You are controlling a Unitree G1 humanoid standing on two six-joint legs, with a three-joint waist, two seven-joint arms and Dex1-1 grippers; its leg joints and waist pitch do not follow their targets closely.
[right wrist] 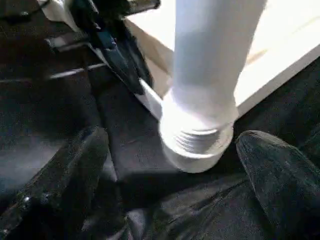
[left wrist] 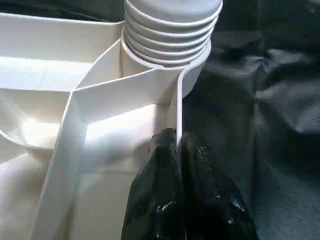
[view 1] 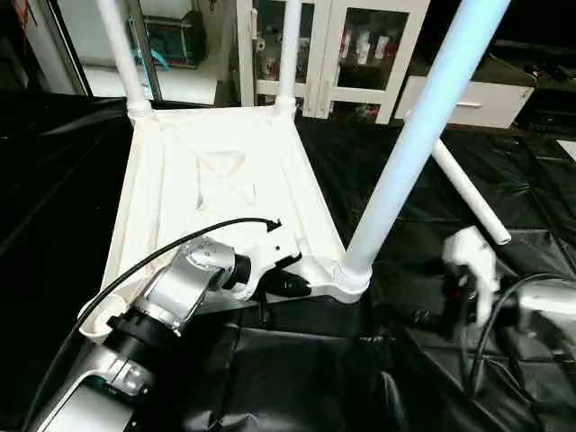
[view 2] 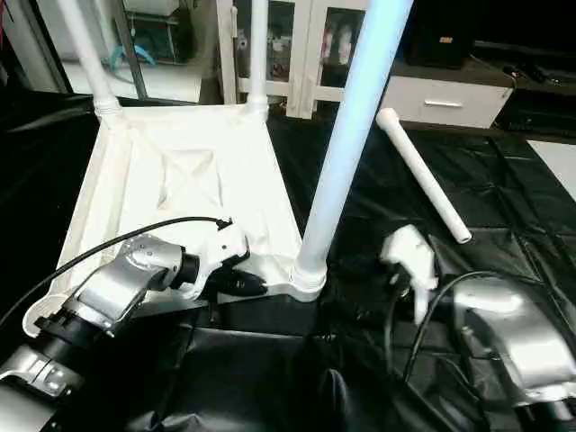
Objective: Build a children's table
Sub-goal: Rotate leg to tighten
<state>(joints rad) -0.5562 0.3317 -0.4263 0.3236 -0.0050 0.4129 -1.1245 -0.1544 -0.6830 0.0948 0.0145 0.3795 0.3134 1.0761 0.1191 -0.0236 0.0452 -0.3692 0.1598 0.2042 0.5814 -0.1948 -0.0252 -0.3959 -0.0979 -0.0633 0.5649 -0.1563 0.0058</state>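
Because threads still show above the socket, the near white tapered tube leg (view 1: 409, 144) could wobble or tip. The white ribbed plastic tabletop (view 1: 225, 180) lies upside down on black sheeting; the left gripper (left wrist: 177, 145) pinches its rim wall, fingers nearly closed. The right gripper (right wrist: 170, 160) stands wide apart just short of the leg's base, holding nothing.

No readable text, label, brand, number or sign shows anywhere in these views. The white plastic parts carry no lettering that can be made out, and the items behind the glass cabinet doors at the far side are too small and blurred to read.
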